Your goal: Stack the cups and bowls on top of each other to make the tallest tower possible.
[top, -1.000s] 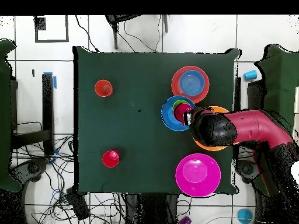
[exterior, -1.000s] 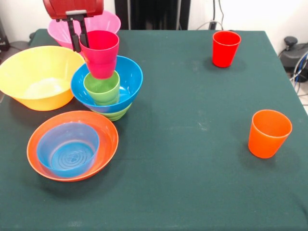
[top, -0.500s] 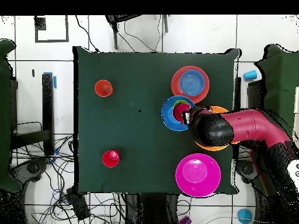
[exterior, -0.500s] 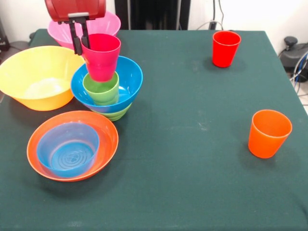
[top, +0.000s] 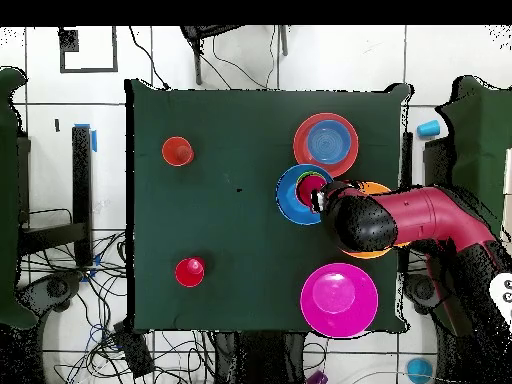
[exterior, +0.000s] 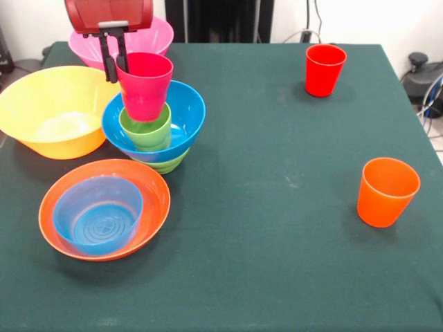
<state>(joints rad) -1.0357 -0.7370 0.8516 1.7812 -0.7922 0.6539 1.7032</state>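
Observation:
My gripper (exterior: 115, 59) is shut on the left rim of the magenta-pink cup (exterior: 145, 86), one finger outside and one inside. The cup hangs upright, its bottom at the mouth of the light green cup (exterior: 147, 131). That cup stands in the wide blue bowl (exterior: 187, 111), which rests on the small green bowl (exterior: 166, 164); together they form the tower. In the overhead view the arm covers part of the blue bowl (top: 288, 195) and the magenta-pink cup (top: 312, 186). The red cup (exterior: 324, 69) and the orange cup (exterior: 387, 191) stand apart on the right.
The big yellow-orange bowl (exterior: 55, 111) sits left of the tower and the big pink bowl (exterior: 156, 34) behind it. The shallow orange-red bowl (exterior: 149, 200) holds the small translucent blue bowl (exterior: 97, 214) in front of the tower.
My gripper has moved the magenta-pink cup a little toward the front, over the light green cup. Nothing else has moved.

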